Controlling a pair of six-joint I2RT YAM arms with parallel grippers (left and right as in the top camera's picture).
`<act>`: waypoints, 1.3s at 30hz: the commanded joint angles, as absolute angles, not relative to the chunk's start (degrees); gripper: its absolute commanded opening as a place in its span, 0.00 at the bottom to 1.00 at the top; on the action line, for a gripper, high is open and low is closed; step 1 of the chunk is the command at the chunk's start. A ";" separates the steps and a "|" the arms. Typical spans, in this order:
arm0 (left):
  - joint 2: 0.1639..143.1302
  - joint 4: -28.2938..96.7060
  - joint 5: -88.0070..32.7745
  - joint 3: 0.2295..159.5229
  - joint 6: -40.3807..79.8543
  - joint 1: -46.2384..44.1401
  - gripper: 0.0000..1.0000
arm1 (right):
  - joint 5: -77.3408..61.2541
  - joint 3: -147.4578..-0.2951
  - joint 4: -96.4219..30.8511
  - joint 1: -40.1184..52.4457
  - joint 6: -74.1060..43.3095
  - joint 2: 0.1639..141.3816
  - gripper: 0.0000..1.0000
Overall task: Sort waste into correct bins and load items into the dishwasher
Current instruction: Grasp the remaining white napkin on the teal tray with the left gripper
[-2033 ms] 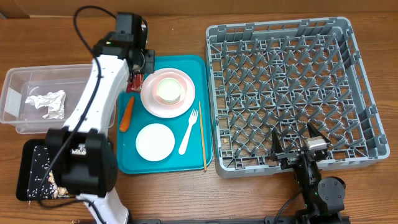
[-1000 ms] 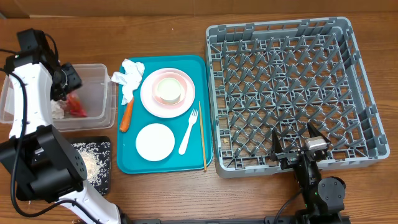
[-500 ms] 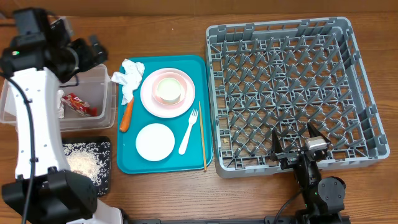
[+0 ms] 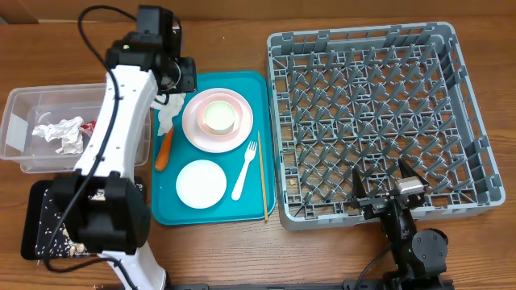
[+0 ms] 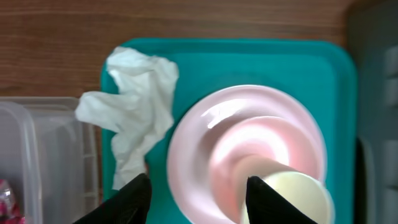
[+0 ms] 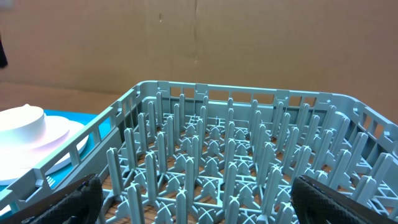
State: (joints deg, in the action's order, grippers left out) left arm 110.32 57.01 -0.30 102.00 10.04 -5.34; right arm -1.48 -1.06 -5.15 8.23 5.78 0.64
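My left gripper [image 4: 172, 95] is open and empty, hovering over the top-left of the teal tray, between the crumpled white napkin [image 4: 167, 115] and the pink plate [image 4: 239, 134]. In the left wrist view, its fingers [image 5: 196, 202] frame the plate's left rim [image 5: 186, 155], with the napkin [image 5: 134, 112] just to the left. The pink bowl [image 5: 261, 140] holds the small white cup [image 5: 295, 199]. The carrot stick [image 4: 164, 150], white bowl [image 4: 201, 184], fork [image 4: 244, 171] and chopstick [image 4: 262, 185] lie on the tray. The clear tub [image 4: 20, 101] holds the foil [image 4: 60, 134] and red wrapper [image 4: 89, 126]. My right gripper [image 6: 199, 205] is open at the front edge of the grey dish rack [image 4: 363, 31].
The teal serving tray [image 4: 226, 211] lies between the tub and the rack. The black tray [image 4: 40, 225] with rice sits front left, mostly hidden by my left arm. The rack's upright pegs [image 6: 230, 155] fill the right wrist view, with cardboard behind.
My left arm carried the red wrapper from the teal tray to the clear tub, let it go there, and swung back over the tray's top-left by the napkin. The right arm has not moved.
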 commanded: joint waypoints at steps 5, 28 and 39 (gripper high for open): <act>117.95 56.71 6.59 102.56 8.99 -4.23 0.54 | -1.32 -0.47 -4.82 7.86 5.82 0.16 1.00; 127.13 52.03 9.65 102.37 8.97 -3.75 0.55 | -1.32 -0.47 -4.82 7.86 5.85 0.16 1.00; 131.00 51.16 9.58 102.00 8.99 -2.09 0.52 | -1.32 -0.47 -4.82 7.86 5.82 0.16 1.00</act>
